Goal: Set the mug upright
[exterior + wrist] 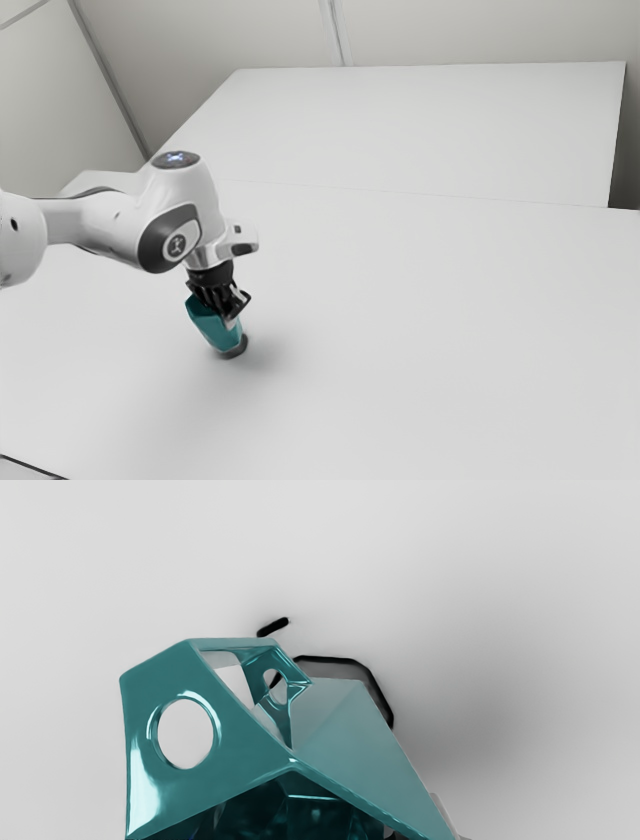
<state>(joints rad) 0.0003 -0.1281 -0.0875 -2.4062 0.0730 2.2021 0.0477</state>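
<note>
The teal mug (212, 325) sits right beneath and against the claw (229, 306), tilted, its upper end leaning toward the exterior view's left. The claw grips the mug, but I can't tell how far it is open. The white table (430, 330) stretches widely rightward there, its far edge well apart.
</note>
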